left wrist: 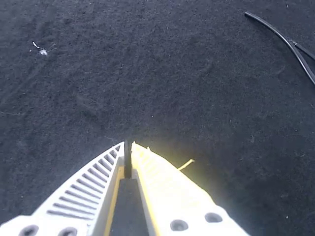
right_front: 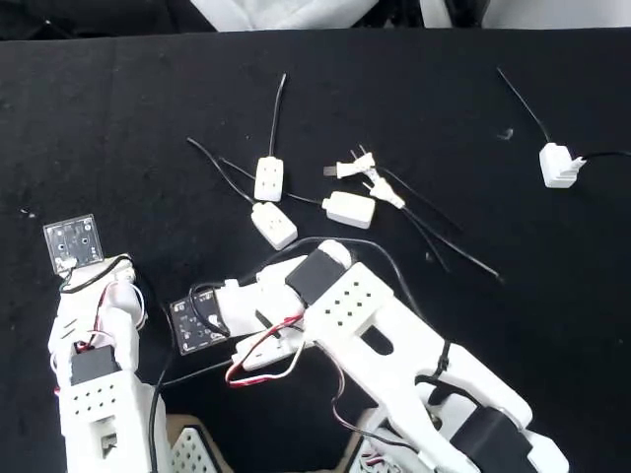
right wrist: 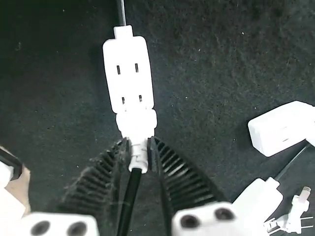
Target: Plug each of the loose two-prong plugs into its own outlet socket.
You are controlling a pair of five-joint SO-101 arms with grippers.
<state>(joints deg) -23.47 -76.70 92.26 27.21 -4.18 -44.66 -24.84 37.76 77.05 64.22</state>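
The right gripper (right wrist: 138,146) clamps a plug (right wrist: 136,123) by its neck, butted against the outlet socket (right wrist: 128,73) — light, hard plastic, probably best held there — the left gripper (left wrist: 128,148), well off that socket, closed empty.

Soft, even light falls from above onto the black cloth (right_front: 99,118) of the table, which stays matte and dark; in the high view the white arms (right_front: 394,335) and outlet sockets (right_front: 268,178) stand out bright, nearly washed out, and their shadows sink into the cloth; in the left wrist view the cloth dims toward the corners, while 1 finger (left wrist: 162,182) of the left gripper (left wrist: 128,145) carries a strong glare; in the right wrist view the nearest outlet socket (right wrist: 127,73) and the plug (right wrist: 137,120) clamped in the right gripper (right wrist: 138,145) glow bright white, and the corners fall dark.
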